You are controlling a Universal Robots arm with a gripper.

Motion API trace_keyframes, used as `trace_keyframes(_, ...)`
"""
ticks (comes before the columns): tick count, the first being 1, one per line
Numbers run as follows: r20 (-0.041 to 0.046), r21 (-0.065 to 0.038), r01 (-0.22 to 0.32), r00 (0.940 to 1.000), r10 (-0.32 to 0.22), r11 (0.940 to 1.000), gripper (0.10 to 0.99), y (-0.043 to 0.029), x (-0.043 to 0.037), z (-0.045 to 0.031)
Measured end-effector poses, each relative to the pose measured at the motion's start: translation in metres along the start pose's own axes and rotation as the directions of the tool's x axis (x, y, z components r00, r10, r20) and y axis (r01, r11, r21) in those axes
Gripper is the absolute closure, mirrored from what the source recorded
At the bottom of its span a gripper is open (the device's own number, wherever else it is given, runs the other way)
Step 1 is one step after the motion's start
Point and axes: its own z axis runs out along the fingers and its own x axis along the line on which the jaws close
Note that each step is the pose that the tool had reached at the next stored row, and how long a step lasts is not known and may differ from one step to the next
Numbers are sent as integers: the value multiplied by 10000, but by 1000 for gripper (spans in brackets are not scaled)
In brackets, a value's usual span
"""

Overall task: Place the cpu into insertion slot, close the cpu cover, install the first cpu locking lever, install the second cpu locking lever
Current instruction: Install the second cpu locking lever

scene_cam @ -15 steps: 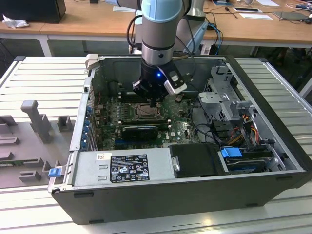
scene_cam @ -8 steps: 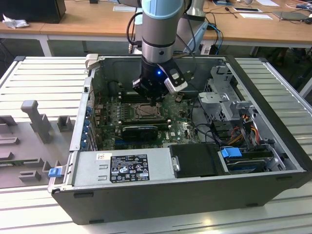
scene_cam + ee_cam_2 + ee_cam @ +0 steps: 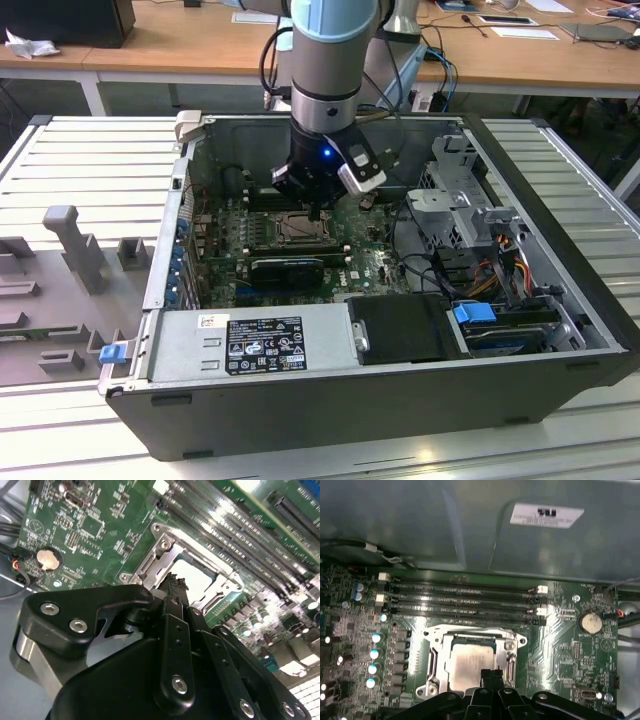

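End effector [image 3: 490, 676] pinched shut above cpu [image 3: 470, 665], cover [image 3: 470, 635] down.

Case: open dark-grey metal computer chassis [image 3: 560, 300], lying on its side.
Board: green motherboard [image 3: 570, 625] inside the chassis.
Memory slots: long narrow black slots [image 3: 465, 597], parallel.
Battery: round silvery coin cell [image 3: 590, 622], near the board's edge.
Power unit: grey metal box [image 3: 250, 340] with black label.
Clip: blue plastic tab [image 3: 115, 351], apparently a latch.
Background: wooden desks [image 3: 150, 40].

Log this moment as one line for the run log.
hand: shut, over socket edge | cpu: seated in insertion slot | cpu cover: down over cpu | scene: open computer case
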Motion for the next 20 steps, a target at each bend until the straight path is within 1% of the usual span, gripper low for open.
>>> trace_keyframes(3,-1,2,1,10000,-1,10000,980,-36,2,-18)
trace_keyframes(7,0,1,0,10000,0,10000,980,-39,1,-124)
trace_keyframes(9,0,1,1,10000,-1,10000,980,-40,1,-161)
trace_keyframes(15,0,1,1,10000,-1,10000,980,-148,13,-174)
trace_keyframes(18,0,1,0,10000,0,10000,980,-226,19,-181)
trace_keyframes(20,1,-7,0,10000,0,10000,980,-248,21,-182)
